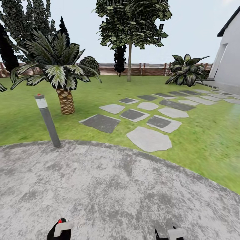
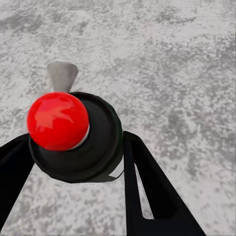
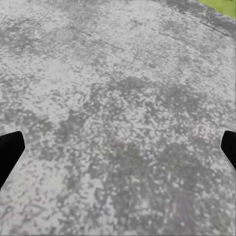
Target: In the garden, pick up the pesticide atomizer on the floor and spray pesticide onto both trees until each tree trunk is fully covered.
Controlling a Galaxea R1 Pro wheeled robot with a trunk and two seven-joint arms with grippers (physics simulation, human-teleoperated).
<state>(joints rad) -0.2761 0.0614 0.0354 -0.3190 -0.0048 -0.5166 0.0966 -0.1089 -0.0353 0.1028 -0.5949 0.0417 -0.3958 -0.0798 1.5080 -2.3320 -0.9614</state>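
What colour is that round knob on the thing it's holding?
Bright red, on the atomizer's black body; clearest in the left wrist view.

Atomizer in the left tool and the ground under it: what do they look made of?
The atomizer looks like glossy plastic: its red cap shows sharp white highlights above a smooth black collar. The paving looks like rough matte concrete or stone, mottled grey and speckled; which one I can't tell.

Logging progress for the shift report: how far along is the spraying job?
Done: the atomizer is off the floor, clamped in the left gripper. In hand: the robot stands on grey paving, facing the lawn; the right gripper is open and empty. Left: reaching the tree near the fence and spraying both trunks.
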